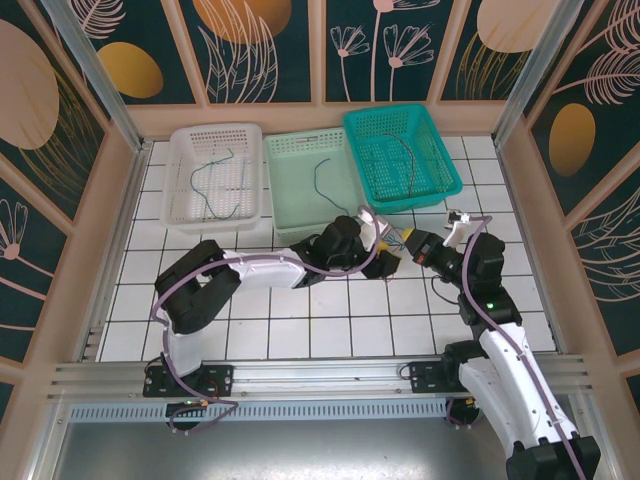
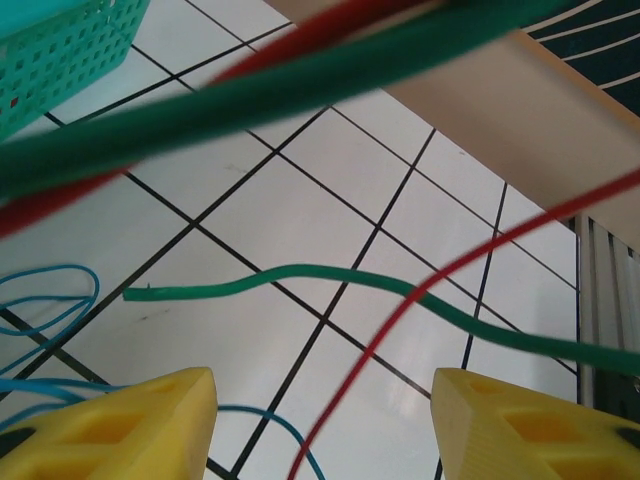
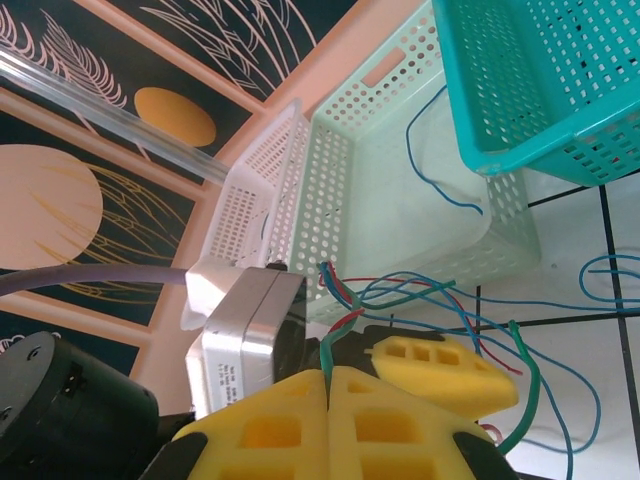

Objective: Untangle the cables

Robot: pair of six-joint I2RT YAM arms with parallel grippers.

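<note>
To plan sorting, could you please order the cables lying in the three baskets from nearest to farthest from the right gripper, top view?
From the right gripper:
1. Teal-basket cable, back right.
2. Pale-green-basket cable, back middle.
3. White-basket cable, back left.

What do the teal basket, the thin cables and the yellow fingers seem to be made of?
Teal basket: moulded plastic, slightly glossy, with thin perforated walls. Cables: probably wire in smooth coloured plastic insulation; core hidden. Yellow fingers: matte plastic or rubber with hollow pockets; I cannot tell which.
</note>
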